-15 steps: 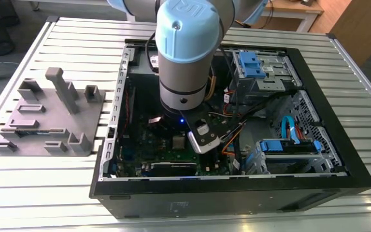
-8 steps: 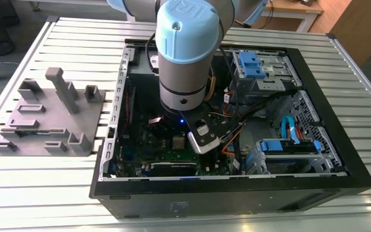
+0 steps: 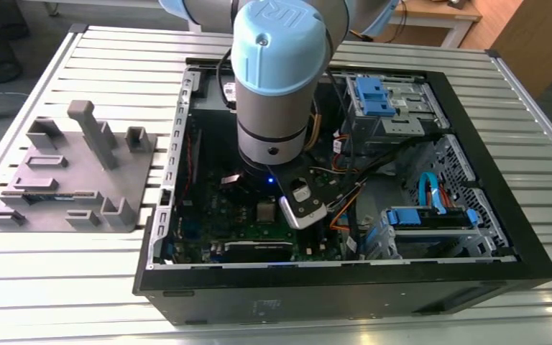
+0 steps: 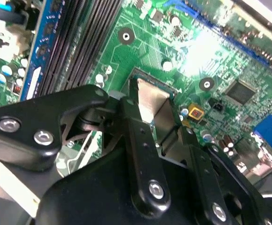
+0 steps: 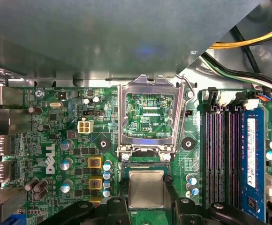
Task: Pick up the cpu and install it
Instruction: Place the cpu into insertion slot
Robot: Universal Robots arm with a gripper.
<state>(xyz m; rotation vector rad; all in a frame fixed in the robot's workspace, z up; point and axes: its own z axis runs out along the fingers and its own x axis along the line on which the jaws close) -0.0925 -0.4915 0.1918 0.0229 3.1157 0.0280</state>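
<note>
Silvery square cpu (image 5: 146,188) in black jaws

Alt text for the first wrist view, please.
The silvery square cpu is at the socket of the green motherboard, flanked by the black gripper. Next to it the shiny socket frame is flipped open, with dark memory slots alongside.

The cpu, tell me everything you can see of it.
The cpu is a small flat square chip with a pale silvery metal top. It sits over the open socket of the green motherboard, next to the raised shiny metal frame. The black tool grips two opposite edges. Whether it is seated cannot be told.
</note>
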